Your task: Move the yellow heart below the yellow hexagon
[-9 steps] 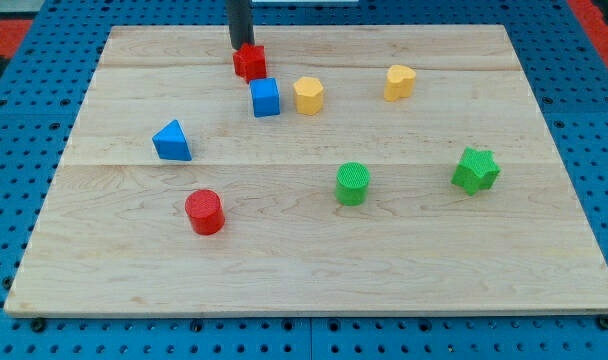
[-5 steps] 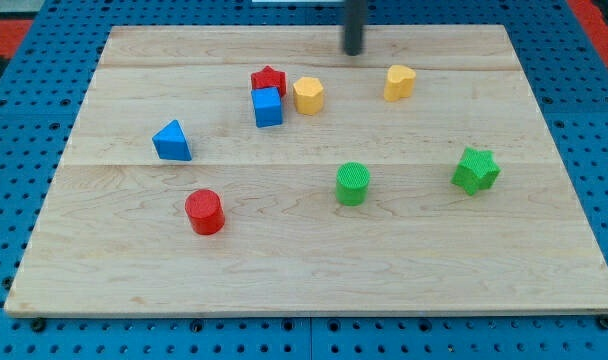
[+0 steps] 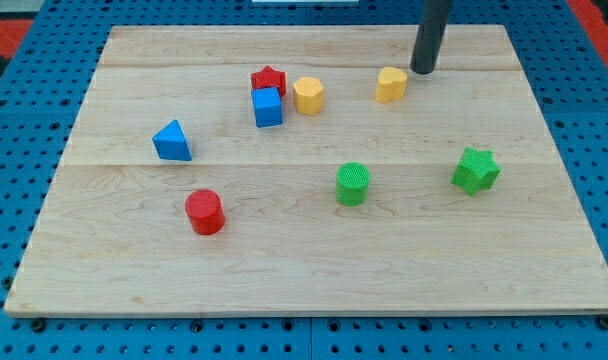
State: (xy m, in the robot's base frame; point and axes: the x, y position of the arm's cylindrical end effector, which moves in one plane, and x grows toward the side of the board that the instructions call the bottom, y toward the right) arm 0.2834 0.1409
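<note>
While the board fills out from the view's left, we pass the blue triangle (image 3: 172, 141) and the red cylinder (image 3: 204, 212), both far from the action. Next we meet the red star (image 3: 269, 79) with the blue cube (image 3: 267, 107) touching it at its six o'clock. Just beside them sits the yellow hexagon (image 3: 308, 95), our reference block. Near it, at roughly its three o'clock, sits the yellow heart (image 3: 390, 85), so we judge the job barely begun: the heart is level with the hexagon, not under it. We carry no hand to spread or pinch, only a bare rod, and my tip (image 3: 423, 71) stands just beside the heart at its two o'clock; contact we cannot tell. What is left, we reckon, is pushing the heart toward eight o'clock until it rests at the hexagon's six. The green cylinder (image 3: 352, 184) lies near that route; the green star (image 3: 475, 169) sits well apart.
</note>
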